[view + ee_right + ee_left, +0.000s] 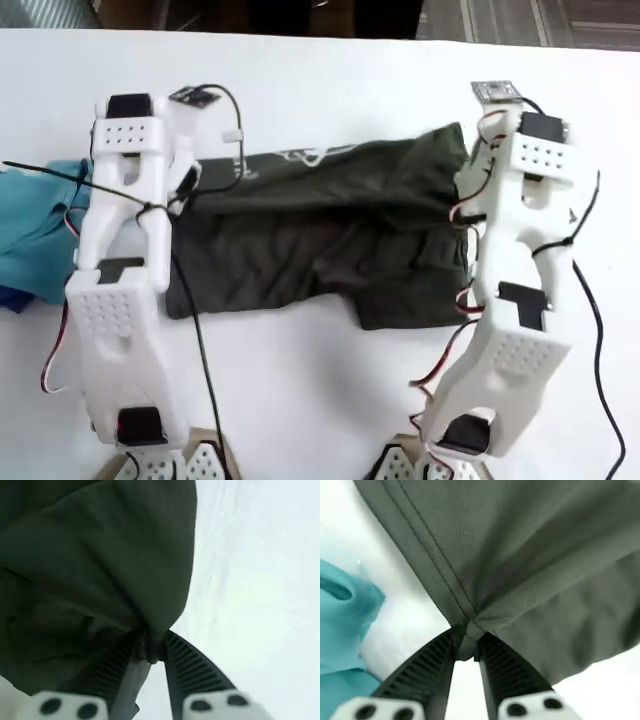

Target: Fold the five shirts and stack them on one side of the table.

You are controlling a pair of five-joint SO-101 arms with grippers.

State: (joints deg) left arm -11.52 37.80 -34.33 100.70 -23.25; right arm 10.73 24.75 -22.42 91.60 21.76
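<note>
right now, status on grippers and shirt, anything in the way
Both shut: left gripper and right gripper each pinch an end of the dark shirt. It lies stretched between the arms. Bunched teal shirt beside left arm.

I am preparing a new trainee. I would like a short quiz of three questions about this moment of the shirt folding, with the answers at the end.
1. True or false: the left pincer and the right pincer are both shut on the dark green shirt.
2. Multiple choice: where is the teal shirt? A) on top of the dark green shirt; B) on the table, held by no pincer; C) in the right pincer.
3. Fill in the missing word: the dark green shirt is spread ___ the two pincers.

Key: 1 true; 2 B; 3 between.
</note>
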